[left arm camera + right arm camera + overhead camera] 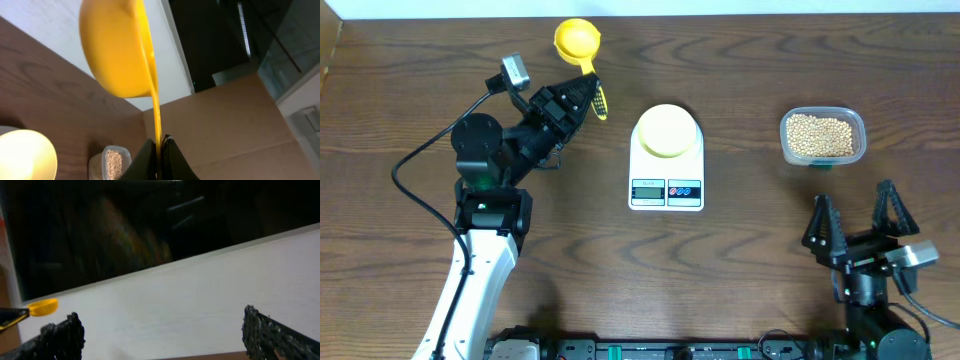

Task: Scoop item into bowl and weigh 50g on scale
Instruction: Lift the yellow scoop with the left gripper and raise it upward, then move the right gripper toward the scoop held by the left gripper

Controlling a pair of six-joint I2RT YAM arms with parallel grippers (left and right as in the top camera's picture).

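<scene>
While my left gripper point(592, 95) is clamped on the handle of the yellow scoop point(577, 40), my right gripper point(857, 215) is on the move with its jaws spread wide.

Overhead first: the scoop is a little left of centre, its cup pointing at the far edge. The beans point(820, 135) are way over on the right in the clear tub point(860, 128), well apart from it. The bowl point(667, 130) sits on the scale point(665, 190) mid-table, and my right gripper is nearer the front edge than the tub, holding nothing. Left wrist cam: both fingers are pressed onto the thin handle, cup up ahead, bowl at lower left, tub of beans beyond. Right wrist cam: my fingers point(62, 337) stand far apart in the bottom corners, and the scoop is tiny at the left edge.
</scene>
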